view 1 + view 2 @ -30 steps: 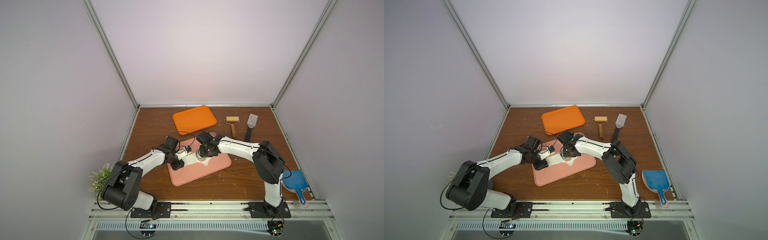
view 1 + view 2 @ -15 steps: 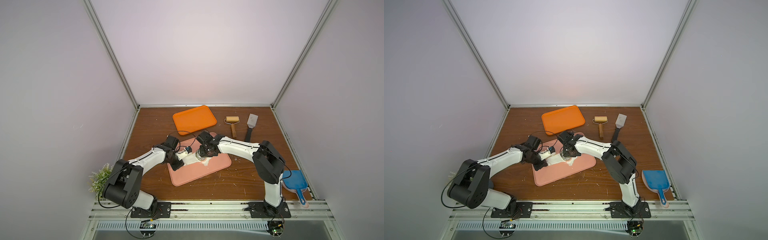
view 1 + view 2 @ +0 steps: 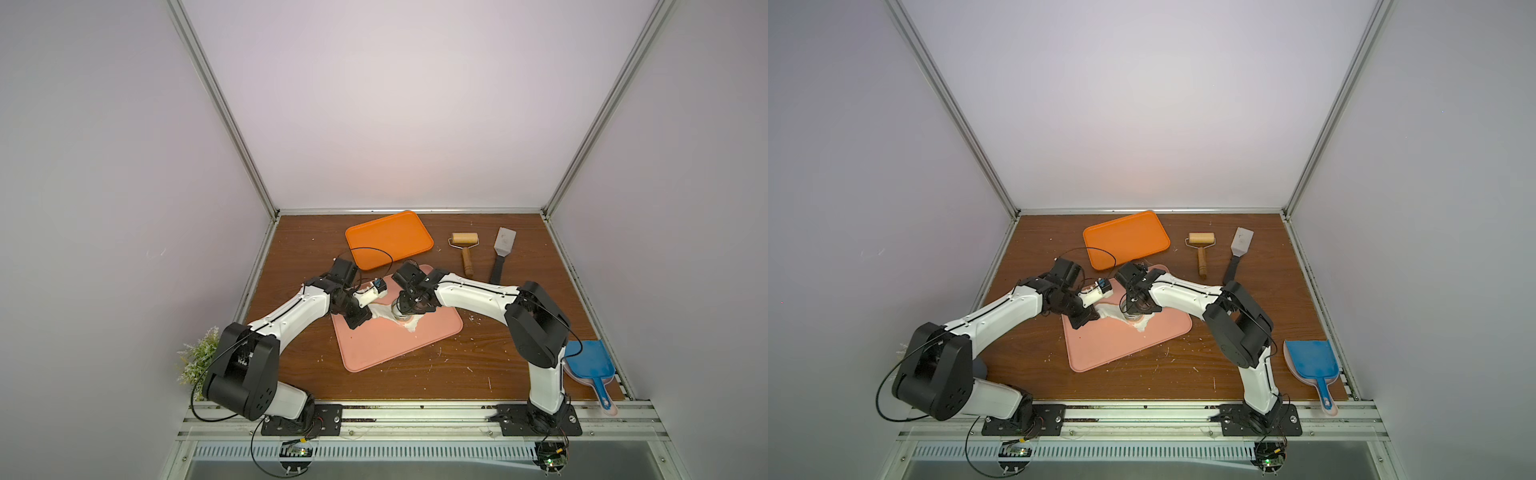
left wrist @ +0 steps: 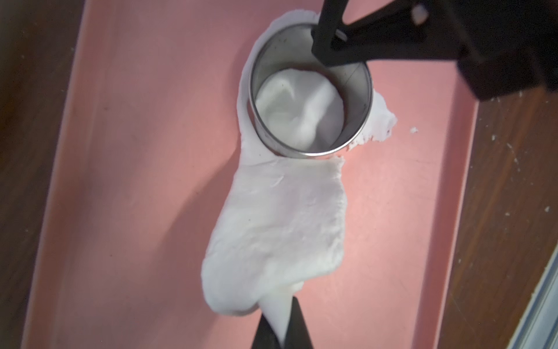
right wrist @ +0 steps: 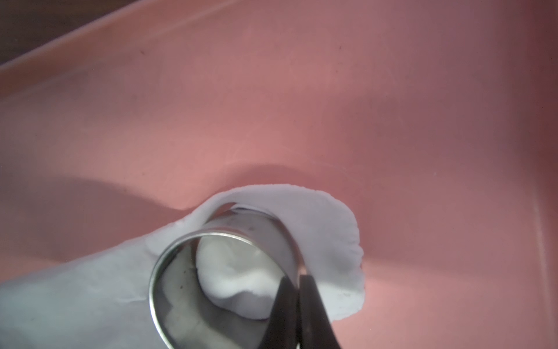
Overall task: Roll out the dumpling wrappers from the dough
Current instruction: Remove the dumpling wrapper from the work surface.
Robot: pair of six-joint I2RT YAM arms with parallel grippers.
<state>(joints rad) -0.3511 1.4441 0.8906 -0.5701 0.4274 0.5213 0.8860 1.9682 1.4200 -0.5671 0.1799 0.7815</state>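
Observation:
A white dough sheet [image 4: 280,223] lies on the pink mat [image 3: 395,345], and it shows in both top views [image 3: 1111,311]. My left gripper [image 4: 282,329] is shut on the sheet's near edge, which is pulled up into a point between the fingers. A metal ring cutter [image 4: 273,54] stands pressed into the far end of the sheet. My right gripper [image 5: 299,290] is shut on the ring's wall, one finger inside and one outside. Inside the ring lies a round, rumpled dumpling wrapper [image 5: 238,278]. Dough trimmings stick out around the ring.
An orange tray [image 3: 388,239] sits behind the mat. A wooden roller [image 3: 465,249] and a metal spatula [image 3: 500,253] lie at the back right. A blue dustpan [image 3: 590,363] is at the front right, a small plant [image 3: 199,357] at the left edge. Dough crumbs dot the wooden table.
My left gripper has shut on the dough sheet's edge. The right gripper has stayed on the ring cutter in the same place.

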